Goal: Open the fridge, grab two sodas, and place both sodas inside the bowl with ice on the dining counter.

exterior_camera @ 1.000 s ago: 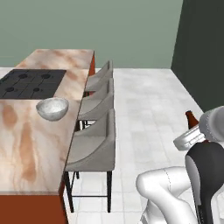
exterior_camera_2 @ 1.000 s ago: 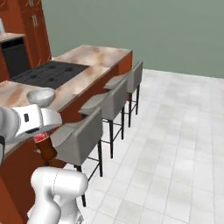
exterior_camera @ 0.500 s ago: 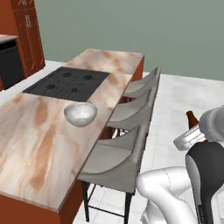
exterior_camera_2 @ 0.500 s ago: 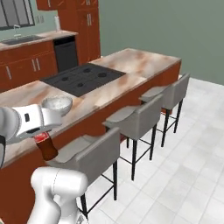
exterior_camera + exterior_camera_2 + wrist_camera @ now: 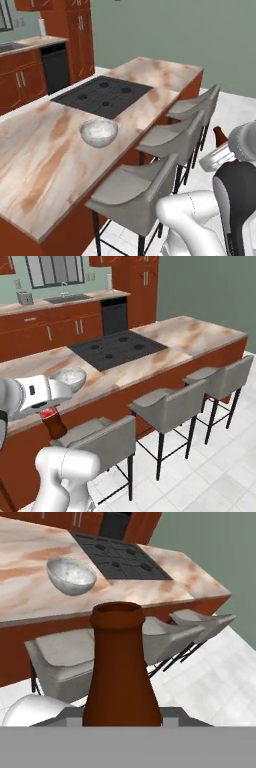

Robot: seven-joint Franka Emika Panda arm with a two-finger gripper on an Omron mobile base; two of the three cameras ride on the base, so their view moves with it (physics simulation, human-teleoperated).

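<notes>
Ahead of our gripper, which is closed around a brown soda bottle, a row of grey stools stands against the near edge of the worktop, between us and the bowl. Their backs rise about level with the stone top. Above the stools we see open air to the bowl. Bare stone surrounds the bowl; the black cooktop lies flush just beyond it. To the gripper's right, open floor stretches clear.

The white arm with dark joints folds back close over its own base, its two-finger gripper clamped on a dark brown narrow-necked bottle, held upright.
</notes>
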